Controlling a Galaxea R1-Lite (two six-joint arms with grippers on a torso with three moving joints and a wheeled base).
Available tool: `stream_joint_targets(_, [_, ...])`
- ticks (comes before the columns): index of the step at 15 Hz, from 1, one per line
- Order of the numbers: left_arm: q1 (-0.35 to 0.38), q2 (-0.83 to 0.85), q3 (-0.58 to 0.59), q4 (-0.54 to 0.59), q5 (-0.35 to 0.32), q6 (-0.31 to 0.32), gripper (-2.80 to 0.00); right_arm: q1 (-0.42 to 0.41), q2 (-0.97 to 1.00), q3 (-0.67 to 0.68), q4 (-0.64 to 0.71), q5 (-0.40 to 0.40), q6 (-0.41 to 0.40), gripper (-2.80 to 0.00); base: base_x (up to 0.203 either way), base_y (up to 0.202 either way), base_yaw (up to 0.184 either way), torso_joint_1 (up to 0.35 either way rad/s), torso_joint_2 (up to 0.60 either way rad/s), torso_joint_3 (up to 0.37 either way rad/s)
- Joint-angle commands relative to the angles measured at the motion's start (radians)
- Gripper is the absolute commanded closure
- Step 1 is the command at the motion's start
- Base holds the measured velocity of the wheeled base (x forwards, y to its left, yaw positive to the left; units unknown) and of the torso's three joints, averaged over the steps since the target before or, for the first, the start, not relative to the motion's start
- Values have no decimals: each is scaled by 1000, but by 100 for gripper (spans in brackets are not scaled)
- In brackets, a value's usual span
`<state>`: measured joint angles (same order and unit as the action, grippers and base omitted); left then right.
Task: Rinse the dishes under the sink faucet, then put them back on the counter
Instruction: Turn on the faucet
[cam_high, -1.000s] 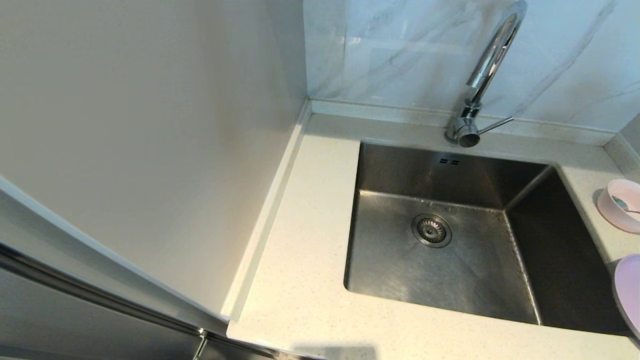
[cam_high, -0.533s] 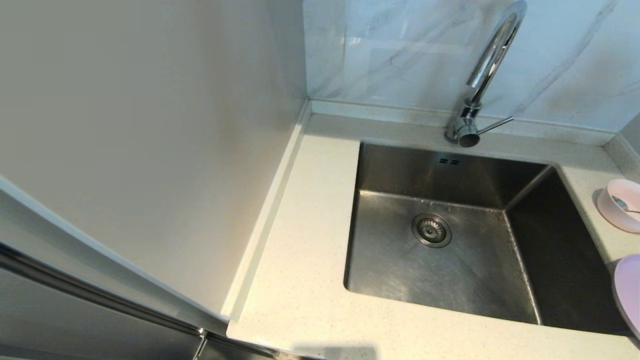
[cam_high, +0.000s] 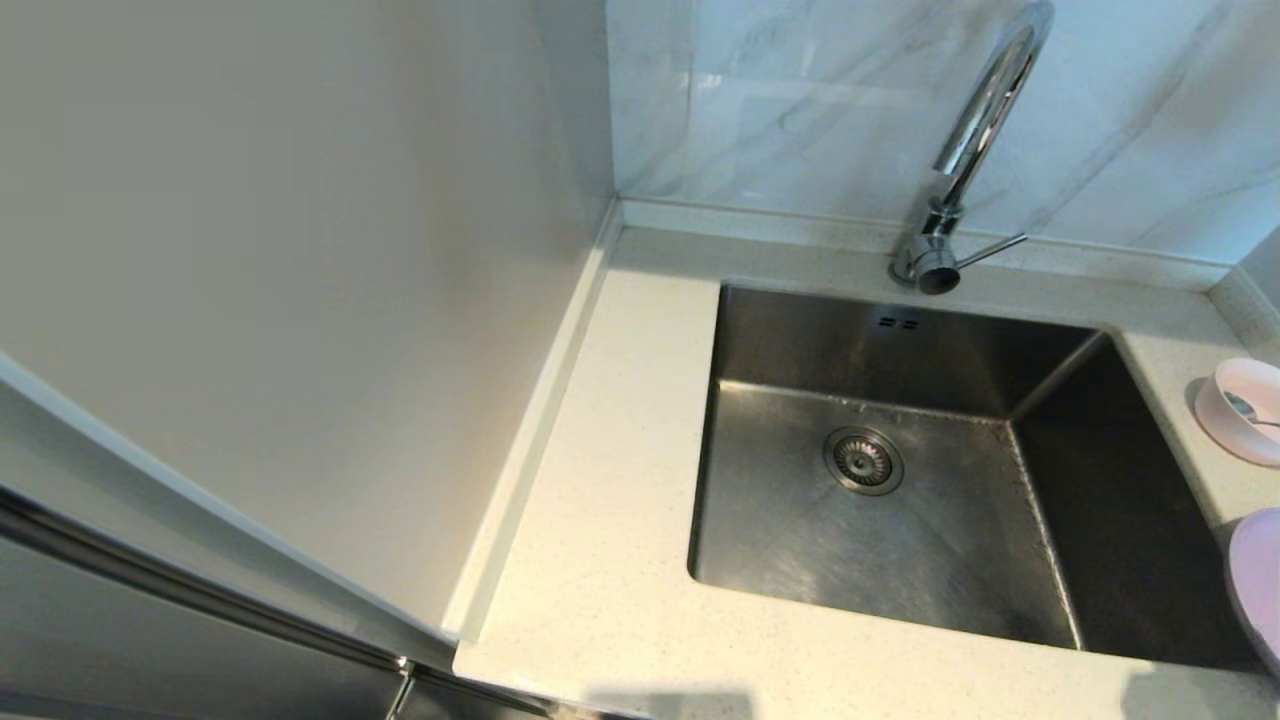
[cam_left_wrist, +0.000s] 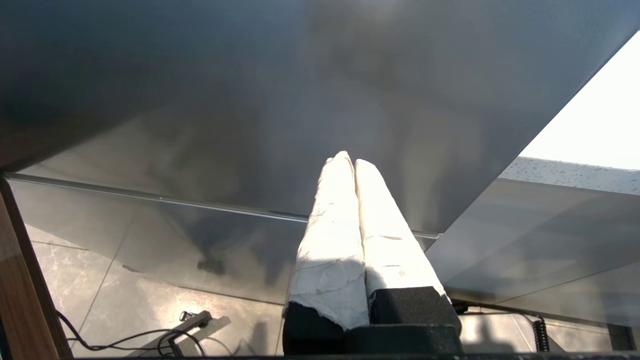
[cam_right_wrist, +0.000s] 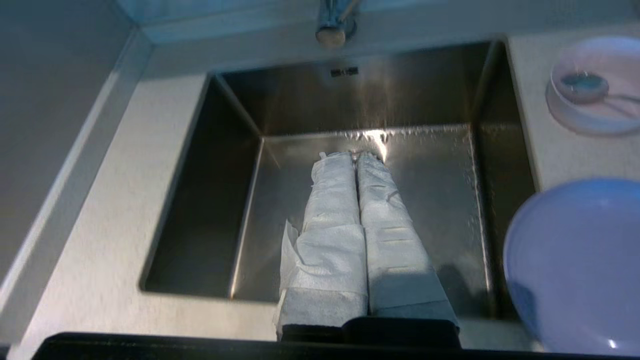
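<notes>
The steel sink lies empty under the chrome faucet. On the counter to the sink's right stand the dishes: a pale pink bowl and, nearer me, a lilac plate. No arm shows in the head view. In the right wrist view my right gripper hovers shut and empty over the sink's near edge, with the plate to its right and the bowl beyond. My left gripper is shut on nothing, parked low in front of a grey cabinet front.
A spoon lies in the bowl. A tall pale panel walls off the counter's left side. Marble-veined tiles rise behind the faucet. Cables lie on the floor below the left gripper.
A faint shadow has appeared on the counter's near right corner. The bowl, plate and faucet have not moved.
</notes>
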<state>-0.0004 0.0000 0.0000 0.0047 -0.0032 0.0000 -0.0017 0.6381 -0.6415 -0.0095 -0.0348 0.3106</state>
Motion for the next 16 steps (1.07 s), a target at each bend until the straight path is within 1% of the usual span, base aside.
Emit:
stream_joint_targets(1, [0, 0, 0, 0, 0, 0, 0, 0, 209, -70, -46, -4, 6, 0, 0, 0, 0, 0, 0, 0])
stream_joint_targets(3, [0, 0, 0, 0, -1, 0, 0, 0, 359, -172, -115, -22, 12, 0, 0, 0, 0, 0, 0, 0])
stream_joint_targets(5, [0, 0, 0, 0, 0, 0, 0, 0, 495, -294, -166, -66, 14, 0, 0, 0, 0, 0, 0, 0])
stream_joint_targets(8, [0, 0, 0, 0, -1, 0, 0, -1, 650, -443, -194, -119, 13, 0, 0, 0, 0, 0, 0, 0])
stream_joint_targets(10, [0, 0, 0, 0, 0, 0, 0, -1, 725, -499, -196, -127, 3, 0, 0, 0, 0, 0, 0, 0])
stream_joint_targets(12, [0, 0, 0, 0, 0, 0, 0, -3, 799, -564, -192, -132, -25, 0, 0, 0, 0, 0, 0, 0])
stream_joint_targets(13, [0, 0, 0, 0, -1, 0, 0, -4, 830, -607, -185, -142, -40, 0, 0, 0, 0, 0, 0, 0])
stream_joint_targets(16, [0, 0, 0, 0, 0, 0, 0, -4, 944, -771, -103, -202, -58, 0, 0, 0, 0, 0, 0, 0])
